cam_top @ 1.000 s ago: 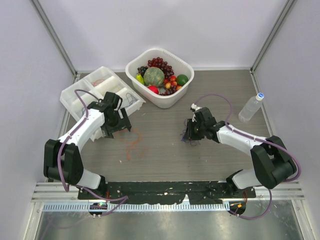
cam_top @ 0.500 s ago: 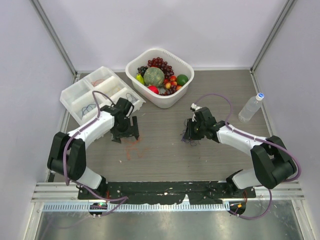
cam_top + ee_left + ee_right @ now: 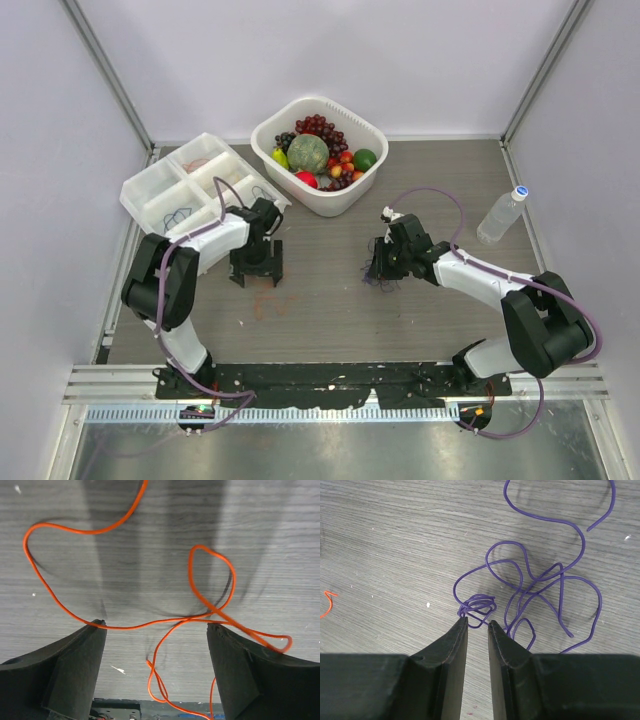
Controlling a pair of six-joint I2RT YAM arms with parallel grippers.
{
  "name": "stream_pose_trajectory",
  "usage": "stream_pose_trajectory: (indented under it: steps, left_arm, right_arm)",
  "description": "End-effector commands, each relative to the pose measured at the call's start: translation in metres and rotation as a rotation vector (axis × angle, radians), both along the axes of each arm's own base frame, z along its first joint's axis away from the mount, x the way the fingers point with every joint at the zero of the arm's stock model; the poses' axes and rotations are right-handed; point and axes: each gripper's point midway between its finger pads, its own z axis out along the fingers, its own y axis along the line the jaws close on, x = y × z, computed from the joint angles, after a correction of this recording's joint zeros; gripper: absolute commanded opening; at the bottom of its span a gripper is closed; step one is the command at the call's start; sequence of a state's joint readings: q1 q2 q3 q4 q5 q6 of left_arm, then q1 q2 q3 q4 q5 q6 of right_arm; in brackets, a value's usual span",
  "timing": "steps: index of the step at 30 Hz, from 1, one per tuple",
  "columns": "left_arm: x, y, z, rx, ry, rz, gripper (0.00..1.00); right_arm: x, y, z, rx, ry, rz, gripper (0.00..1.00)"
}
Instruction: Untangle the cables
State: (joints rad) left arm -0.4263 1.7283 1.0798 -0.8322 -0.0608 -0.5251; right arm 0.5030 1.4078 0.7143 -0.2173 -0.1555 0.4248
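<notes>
An orange-red cable [image 3: 266, 300] lies in loose loops on the table left of centre. My left gripper [image 3: 256, 268] hovers over its far end, open and empty. In the left wrist view the orange-red cable [image 3: 127, 626] runs across between the wide-spread jaws of my left gripper [image 3: 155, 625]. A dark purple cable [image 3: 385, 283] lies in a tangle right of centre under my right gripper [image 3: 378, 270]. In the right wrist view my right gripper [image 3: 478, 621] has its jaws a narrow gap apart, with the small coil of the purple cable [image 3: 480, 598] right at the tips.
A white compartment tray [image 3: 150, 182] at the back left holds thin wires. A white basket [image 3: 372, 128] of fruit stands at the back centre. A plastic bottle [image 3: 501, 214] stands at the right. Grey walls close in both sides.
My left arm has swung from the tray to the right and toward me, ending over the orange-red cable. My right arm and the purple cable have not moved.
</notes>
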Motion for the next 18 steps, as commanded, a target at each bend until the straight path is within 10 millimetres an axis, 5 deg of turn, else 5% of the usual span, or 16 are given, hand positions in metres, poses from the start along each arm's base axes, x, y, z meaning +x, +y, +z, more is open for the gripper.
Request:
stream_pose_trajectory:
  steps: [1, 4, 9, 13, 18]
  left_arm:
    - [0.025, -0.003, 0.006, 0.049, -0.073, -0.070, 0.82]
    - [0.032, -0.009, 0.002, 0.030, -0.087, -0.085, 0.70]
    - [0.035, -0.019, -0.008, -0.015, -0.077, -0.114, 0.33]
    - [0.041, -0.023, 0.007, -0.039, -0.123, -0.140, 0.01]
    - [0.044, -0.030, 0.057, -0.117, -0.254, -0.146, 0.00]
  right_arm:
    - [0.012, 0.005, 0.017, 0.020, -0.055, -0.008, 0.28]
    - [0.013, 0.005, 0.017, 0.015, -0.058, -0.006, 0.28]
    - [0.013, 0.004, 0.018, 0.013, -0.060, -0.005, 0.28]
    - [0.013, 0.004, 0.018, 0.006, -0.062, 0.003, 0.28]
    - [0.014, 0.004, 0.019, 0.004, -0.067, 0.001, 0.28]
